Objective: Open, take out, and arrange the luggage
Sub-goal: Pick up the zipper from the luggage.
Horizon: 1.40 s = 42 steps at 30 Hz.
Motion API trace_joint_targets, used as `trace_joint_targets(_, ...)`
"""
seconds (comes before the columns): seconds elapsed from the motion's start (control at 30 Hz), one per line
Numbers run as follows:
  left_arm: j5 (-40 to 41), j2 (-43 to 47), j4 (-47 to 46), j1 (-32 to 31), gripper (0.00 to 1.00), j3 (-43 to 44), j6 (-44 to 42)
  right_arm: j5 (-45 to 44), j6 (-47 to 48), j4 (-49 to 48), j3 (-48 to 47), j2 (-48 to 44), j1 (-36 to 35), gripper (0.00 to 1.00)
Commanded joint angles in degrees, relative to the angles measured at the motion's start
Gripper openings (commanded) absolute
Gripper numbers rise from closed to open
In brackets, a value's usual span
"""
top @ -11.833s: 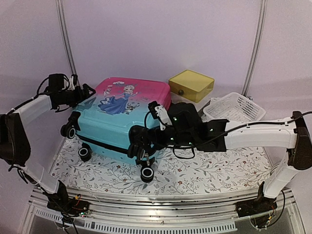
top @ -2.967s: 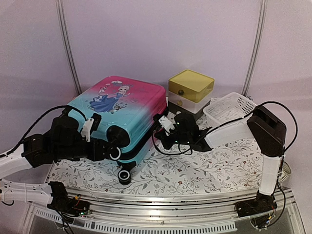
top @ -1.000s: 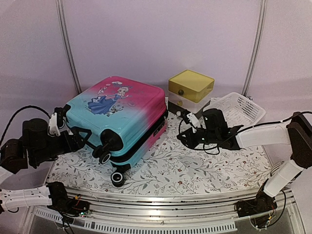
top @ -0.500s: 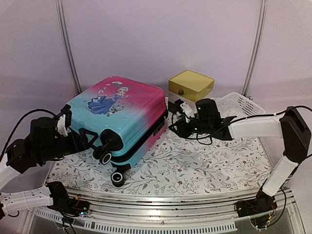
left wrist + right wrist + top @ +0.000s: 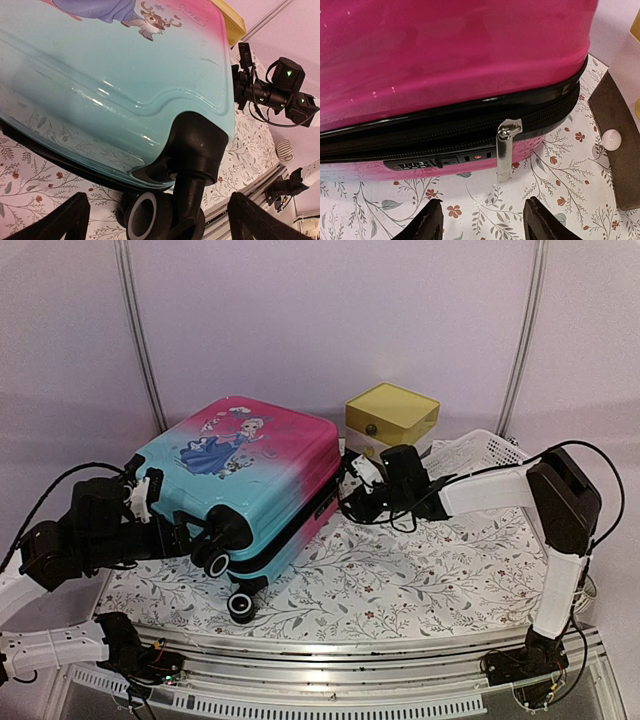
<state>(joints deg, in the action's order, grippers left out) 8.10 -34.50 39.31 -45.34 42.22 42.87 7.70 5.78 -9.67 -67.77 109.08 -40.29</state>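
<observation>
Surface: floral cloth [image 5: 420,580], pale walls behind.
Luggage [image 5: 250,475]: closed.
Right gripper [image 5: 482,222]: parted, empty, zipper pull [image 5: 504,150] just ahead.
Left gripper [image 5: 159,220]: wide open, flanking wheel [image 5: 144,226].

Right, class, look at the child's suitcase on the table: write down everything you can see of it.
The suitcase is a glossy hard shell, turquoise fading to pink, printed with a cartoon girl. It lies printed face up on the floral cloth, black wheels toward the near edge. The black zipper band looks closed, its metal pull hanging beside a small combination lock. The open right gripper faces that pull without touching; the open left gripper straddles a wheel corner, contact unclear.
</observation>
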Motion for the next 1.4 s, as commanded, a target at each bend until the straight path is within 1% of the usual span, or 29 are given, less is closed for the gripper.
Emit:
trace_joint_targets(0.0,-0.5,-0.2,-0.4,0.7,0.98,0.3,-1.6,-0.6,1.7,-3.1,-1.0,2.3,0.7,0.59)
trace_joint_targets(0.23,-0.7,-1.3,-1.7,0.8,0.98,-0.1,-2.6,0.4,2.2,-7.0,-0.1,2.7,1.4,0.66)
trace_joint_targets(0.4,-1.7,-1.0,-4.4,0.8,0.98,-2.4,-2.3,1.4,2.6,-10.8,1.3,3.9,2.4,0.69)
trace_joint_targets(0.57,-3.5,-0.2,-5.6,0.8,0.98,-3.6,-2.1,2.4,3.6,-13.5,1.2,5.1,2.9,0.69)
trace_joint_targets(0.67,-4.4,0.7,-5.0,0.8,0.98,-4.5,-2.2,4.6,3.4,-13.8,0.1,6.0,3.6,0.68)
trace_joint_targets(0.93,-4.4,2.5,-4.2,0.9,0.98,-5.0,-1.5,5.8,5.5,-14.1,-1.1,8.9,3.7,0.66)
trace_joint_targets(0.97,-4.3,2.4,-4.2,0.9,0.98,-5.0,-1.6,5.9,5.7,-14.1,-2.6,9.3,3.7,0.66)
trace_joint_targets(1.03,-4.3,2.1,-4.2,0.9,0.98,-4.9,-1.8,6.3,5.7,-13.2,-4.2,10.1,3.7,0.65)
trace_joint_targets(1.23,-5.0,1.5,-4.4,0.9,0.98,-5.0,-1.9,5.2,5.9,-13.7,-5.0,10.3,3.7,0.59)
trace_joint_targets(1.3,-5.2,1.5,-4.4,0.9,0.98,-5.0,-2.0,5.1,5.8,-13.9,-5.2,10.5,3.7,0.53)
trace_joint_targets(1.37,-5.3,1.5,-4.4,0.9,0.98,-5.2,-1.9,4.9,5.8,-14.4,-5.3,10.5,3.7,0.41)
